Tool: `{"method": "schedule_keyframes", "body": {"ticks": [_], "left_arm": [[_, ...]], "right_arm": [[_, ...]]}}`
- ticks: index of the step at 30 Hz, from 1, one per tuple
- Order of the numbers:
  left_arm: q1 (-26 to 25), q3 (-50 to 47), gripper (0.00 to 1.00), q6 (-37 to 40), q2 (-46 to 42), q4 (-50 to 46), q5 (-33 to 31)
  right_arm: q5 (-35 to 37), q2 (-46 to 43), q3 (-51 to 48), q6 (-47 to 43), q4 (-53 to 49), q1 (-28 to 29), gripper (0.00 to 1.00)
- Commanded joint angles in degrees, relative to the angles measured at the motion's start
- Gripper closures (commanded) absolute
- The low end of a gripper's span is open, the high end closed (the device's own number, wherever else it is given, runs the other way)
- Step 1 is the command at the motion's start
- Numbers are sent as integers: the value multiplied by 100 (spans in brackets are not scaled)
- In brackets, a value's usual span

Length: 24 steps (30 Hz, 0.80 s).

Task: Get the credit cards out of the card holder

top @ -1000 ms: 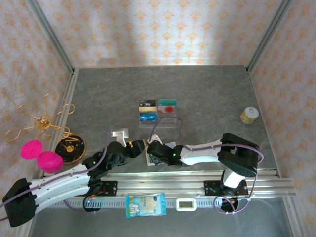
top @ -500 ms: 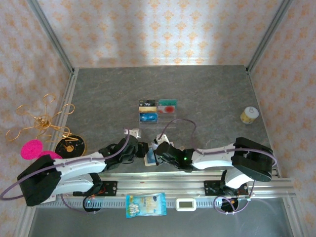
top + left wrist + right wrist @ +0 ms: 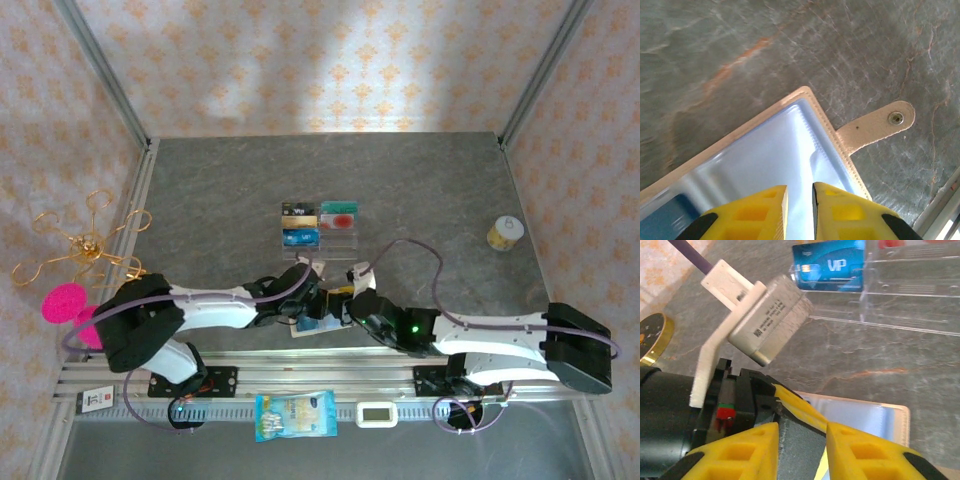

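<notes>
The tan card holder [image 3: 303, 332] lies open near the table's front edge, its blue-grey clear pockets [image 3: 765, 155] up and its snap tab [image 3: 880, 127] flat on the table. A blue card [image 3: 660, 220] sits in one pocket. My left gripper [image 3: 800, 187] [image 3: 311, 306] rests on the pockets, its fingers a narrow gap apart with nothing between them. My right gripper [image 3: 802, 426] [image 3: 343, 300] faces it from the right, open, with nothing between its fingers. More credit cards [image 3: 318, 222], among them a blue one [image 3: 829, 267], stand in the acrylic rack [image 3: 910, 295].
A gold wire stand [image 3: 80, 245] and a pink disc [image 3: 65, 300] sit at the left. A small jar [image 3: 505, 233] stands at the right. A snack packet [image 3: 295, 415] and a white timer [image 3: 378, 412] lie on the front rail.
The left arm has stretched out low toward the card holder, while the right gripper has risen. The left gripper has narrowed and slid right onto the pockets. The right gripper, shut a second ago, has opened.
</notes>
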Motion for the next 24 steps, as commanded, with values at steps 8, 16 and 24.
{"method": "schedule_keyframes", "body": {"ticks": [8,16,24], "left_arm": [[-43,-631,53,-435,-1311,3,-450],[473,-1691,63,-885,-2558,-183,-623],[621,-1758,78,-624,-2183,-89,-731]], "right_arm": [[583,-408,-87,540,-403,17,77],[-1499,634,318,72,261,-533,83],[-2832,1930,959,-20,535,-726,84]]}}
